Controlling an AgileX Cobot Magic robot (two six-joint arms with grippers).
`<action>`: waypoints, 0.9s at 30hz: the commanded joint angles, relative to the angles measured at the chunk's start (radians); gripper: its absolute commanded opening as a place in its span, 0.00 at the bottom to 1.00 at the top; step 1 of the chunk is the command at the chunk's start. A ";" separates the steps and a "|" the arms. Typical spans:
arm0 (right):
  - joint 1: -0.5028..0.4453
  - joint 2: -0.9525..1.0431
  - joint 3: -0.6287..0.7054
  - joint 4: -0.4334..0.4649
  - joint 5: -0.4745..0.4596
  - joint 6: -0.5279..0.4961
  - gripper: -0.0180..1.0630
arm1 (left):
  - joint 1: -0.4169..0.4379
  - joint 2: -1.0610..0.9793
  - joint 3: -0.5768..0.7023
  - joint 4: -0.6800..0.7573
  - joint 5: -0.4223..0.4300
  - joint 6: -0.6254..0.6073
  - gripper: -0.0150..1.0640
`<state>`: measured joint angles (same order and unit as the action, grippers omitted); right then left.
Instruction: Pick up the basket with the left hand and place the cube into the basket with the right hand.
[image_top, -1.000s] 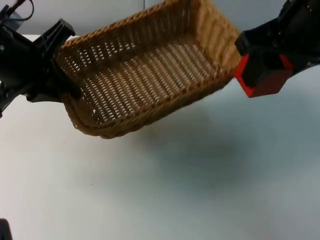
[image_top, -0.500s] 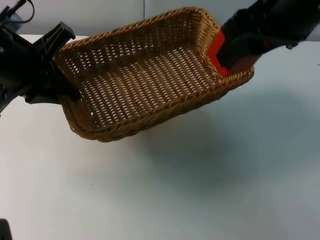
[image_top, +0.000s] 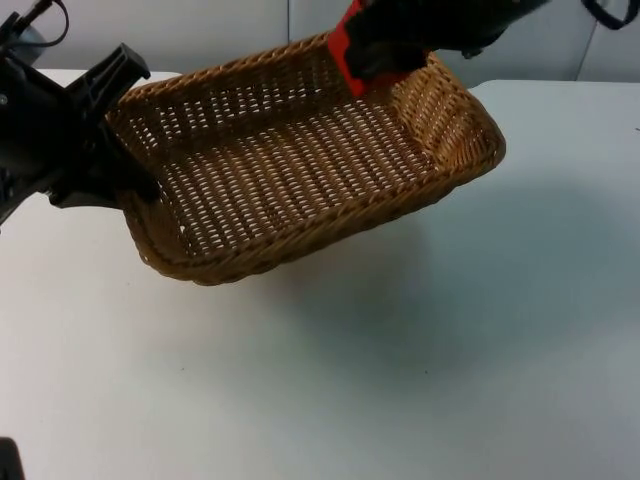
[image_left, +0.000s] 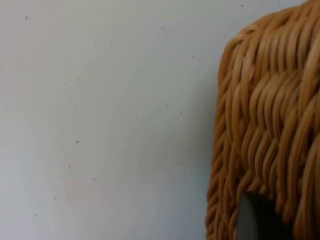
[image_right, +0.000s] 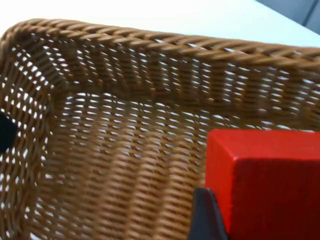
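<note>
At the left edge of the top view we see the left gripper clamped on the short end wall of the wicker basket, one finger inside the rim and the other outside. We read the basket as lifted off the white table: it sits tilted and its soft shadow falls on the table below and to the right of it. Its open side faces up toward the camera, and it spans from centre-left to upper right of the frame.

At upper centre of the top view the right gripper comes in from the upper right and is closed on the red cube. We see only a strip of red at the gripper's left side, over the basket's far rim near its far right corner. The cube is not resting on the basket floor.

From the right wrist view we see the cube close up with a black fingertip against its side, and the woven floor and far wall of the basket beyond it.

From the left wrist view we see the outer weave of the basket with bare table beside it, and a grey fingertip pressed against the weave.
</note>
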<state>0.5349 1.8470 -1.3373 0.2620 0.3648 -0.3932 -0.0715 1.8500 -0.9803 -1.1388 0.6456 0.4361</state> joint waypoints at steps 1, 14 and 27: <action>0.026 0.065 -0.069 0.006 0.013 0.001 0.02 | -0.001 -0.015 -0.006 -0.027 0.015 0.001 0.01; 0.034 0.152 -0.099 0.006 0.107 -0.003 0.85 | -0.001 -0.015 -0.006 -0.027 0.015 0.001 0.01; 0.020 0.081 -0.099 -0.068 0.069 0.060 0.45 | -0.001 -0.015 -0.006 -0.027 0.015 0.001 0.01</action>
<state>0.5636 1.9687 -1.4311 0.2239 0.4558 -0.3756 -0.0715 1.8500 -0.9803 -1.1313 0.6415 0.4381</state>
